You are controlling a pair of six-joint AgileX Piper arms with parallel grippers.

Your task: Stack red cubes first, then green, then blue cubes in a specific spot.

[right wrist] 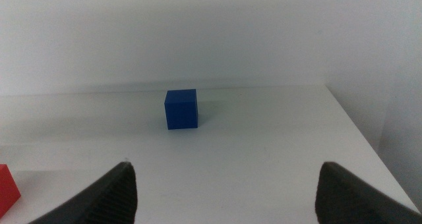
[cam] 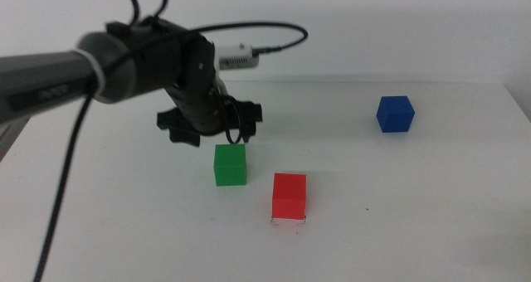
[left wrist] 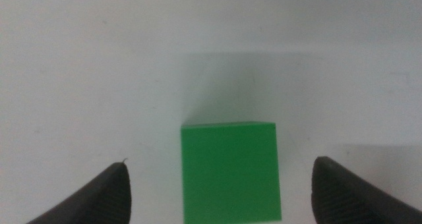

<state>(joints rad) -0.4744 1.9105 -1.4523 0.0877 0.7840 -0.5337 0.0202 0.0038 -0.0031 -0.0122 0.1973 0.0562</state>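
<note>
table [cam: 431, 199]: white, smooth, matt, faint soft sheen
red cube [cam: 289, 196]: plain matt, looks like plastic or foam, smooth faces
green cube [left wrist: 229, 171]: matt, even colour, smooth, crisp edges
blue cube [right wrist: 180, 109]: dark matt, smooth
left gripper [left wrist: 221, 191]: dark jaws, finely grained matt surface
right gripper [right wrist: 224, 194]: dark jaws, same matt grain
left arm [cam: 124, 62]: dark casing, slight satin gloss
cable [cam: 62, 199]: black, smooth, rubbery look

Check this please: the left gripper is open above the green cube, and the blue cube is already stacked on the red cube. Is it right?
Not quite. The blue cube stands alone on the table, far from the red cube, as the middle view shows. The left gripper is indeed open above the green cube.
</note>
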